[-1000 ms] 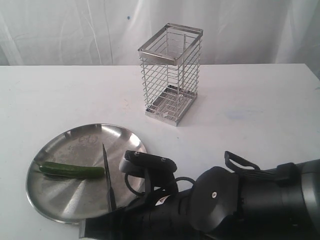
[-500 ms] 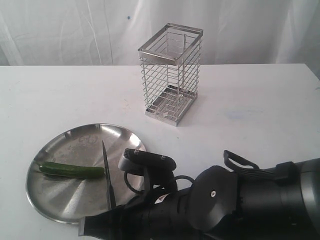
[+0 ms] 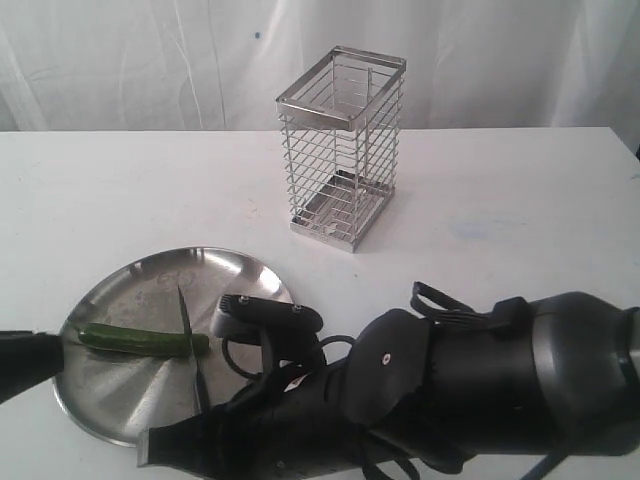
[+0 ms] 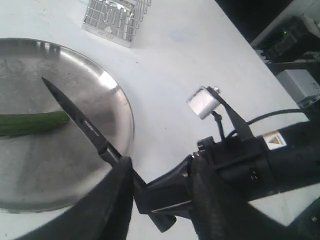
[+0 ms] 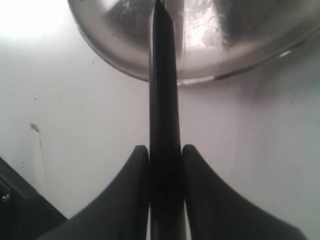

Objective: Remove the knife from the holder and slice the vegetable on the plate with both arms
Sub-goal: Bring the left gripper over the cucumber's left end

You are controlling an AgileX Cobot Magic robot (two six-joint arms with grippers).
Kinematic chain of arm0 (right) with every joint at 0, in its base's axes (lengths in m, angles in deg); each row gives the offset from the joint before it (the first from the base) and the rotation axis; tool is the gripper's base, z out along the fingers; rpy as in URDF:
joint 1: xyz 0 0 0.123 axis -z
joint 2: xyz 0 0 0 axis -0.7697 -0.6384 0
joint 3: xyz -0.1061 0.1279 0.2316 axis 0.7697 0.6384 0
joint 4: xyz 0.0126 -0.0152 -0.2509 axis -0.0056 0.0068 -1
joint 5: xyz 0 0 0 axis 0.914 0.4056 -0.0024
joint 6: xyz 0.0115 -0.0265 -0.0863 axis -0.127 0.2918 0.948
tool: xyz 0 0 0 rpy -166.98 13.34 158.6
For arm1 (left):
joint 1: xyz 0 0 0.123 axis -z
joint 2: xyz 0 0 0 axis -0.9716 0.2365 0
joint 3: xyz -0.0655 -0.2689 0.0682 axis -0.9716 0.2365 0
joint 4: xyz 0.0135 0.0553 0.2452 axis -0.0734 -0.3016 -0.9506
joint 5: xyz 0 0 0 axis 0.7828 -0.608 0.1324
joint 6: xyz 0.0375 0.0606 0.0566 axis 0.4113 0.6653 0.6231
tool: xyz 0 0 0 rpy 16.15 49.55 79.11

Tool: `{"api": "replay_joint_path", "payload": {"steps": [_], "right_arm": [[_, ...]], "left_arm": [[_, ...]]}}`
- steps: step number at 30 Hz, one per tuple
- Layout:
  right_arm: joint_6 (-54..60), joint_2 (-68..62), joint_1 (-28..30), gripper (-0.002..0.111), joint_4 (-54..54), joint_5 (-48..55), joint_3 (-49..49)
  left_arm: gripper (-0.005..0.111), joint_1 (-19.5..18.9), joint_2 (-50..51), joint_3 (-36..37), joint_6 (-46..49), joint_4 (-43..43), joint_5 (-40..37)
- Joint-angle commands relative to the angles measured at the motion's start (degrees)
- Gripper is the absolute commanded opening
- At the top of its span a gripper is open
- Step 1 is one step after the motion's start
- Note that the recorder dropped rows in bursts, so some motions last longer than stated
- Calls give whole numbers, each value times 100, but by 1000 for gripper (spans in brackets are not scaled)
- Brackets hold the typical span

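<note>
Knife (image 3: 189, 350), exterior view: I log its blade over the plate (image 3: 130, 275), crossing the vegetable (image 3: 135, 341) near its right end. The holder (image 3: 345, 145) stands far back on the tabletop (image 3: 520, 200).
Left wrist view: my left pincer (image 4: 160, 161) is apart, gripping nothing.
Right wrist view: my right pincer (image 5: 165, 152) is clamped on the knife handle.
</note>
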Motion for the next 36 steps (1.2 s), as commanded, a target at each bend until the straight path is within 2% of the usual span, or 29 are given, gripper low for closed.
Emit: {"api": "replay_joint_path", "payload": {"steps": [1, 8, 11, 17, 27, 36], "right_arm": [[60, 7, 84, 0, -58, -78, -53], [60, 7, 84, 0, -58, -94, -53], [60, 7, 84, 0, -58, -140, -53], [60, 7, 84, 0, -58, -214, -53], [60, -170, 84, 0, -58, -457, -53], [60, -376, 84, 0, -58, -370, -53]], "left_arm": [[43, 24, 1224, -324, 215, 95, 285], [43, 24, 2701, -545, 740, 774, 763], [38, 24, 3103, -625, 961, 1223, 1063], [1, 24, 3742, -984, 983, 1315, 1307], [0, 24, 4712, -1544, 1139, 1291, 1272], [0, 24, 4911, -1598, 1139, 1291, 1323]]}}
